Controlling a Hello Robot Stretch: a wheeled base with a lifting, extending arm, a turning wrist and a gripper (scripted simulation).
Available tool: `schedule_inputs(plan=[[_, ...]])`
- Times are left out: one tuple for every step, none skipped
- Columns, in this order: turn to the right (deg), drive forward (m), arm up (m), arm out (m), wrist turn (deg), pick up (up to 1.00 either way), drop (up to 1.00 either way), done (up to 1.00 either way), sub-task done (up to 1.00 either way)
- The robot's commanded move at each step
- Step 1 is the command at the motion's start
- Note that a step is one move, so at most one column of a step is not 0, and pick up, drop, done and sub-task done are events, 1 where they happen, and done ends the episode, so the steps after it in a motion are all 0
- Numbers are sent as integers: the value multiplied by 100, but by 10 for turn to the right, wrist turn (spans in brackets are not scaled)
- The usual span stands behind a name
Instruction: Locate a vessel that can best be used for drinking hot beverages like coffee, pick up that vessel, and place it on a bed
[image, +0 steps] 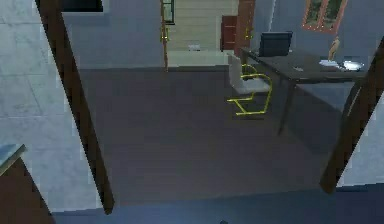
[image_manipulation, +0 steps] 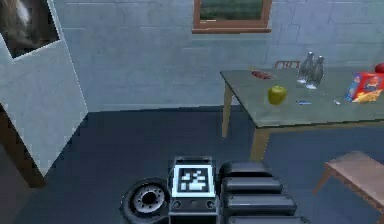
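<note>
cannot tell whether the dark rounded end effector (image_manipulation: 148, 200) holds anything; rectangular table (image_manipulation: 305, 112) nearby

Ahead: the floor (image: 170, 130) lies bare and open between two dark door posts (image: 78, 110).
Forward view's right: a desk (image: 305, 68) and a yellow-framed chair (image: 250, 88) stand in the way.
Arm side: open ground left of a laden table (image_manipulation: 320, 108), with a wooden bench (image_manipulation: 355, 170) near it.

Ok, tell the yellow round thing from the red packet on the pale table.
The small yellow round thing is ball-shaped and plain; the red packet is bigger, flat-sided, blue-marked. The yellow one sits near the table's left end, the red packet by the arm side view's right edge. Both rest on the pale grey-green table.
</note>
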Motion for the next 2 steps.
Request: schedule_inputs(plan=[[0, 80, 0, 0, 0, 0, 0, 0, 0], [-30, 0, 0, 0, 0, 0, 0, 0, 0]])
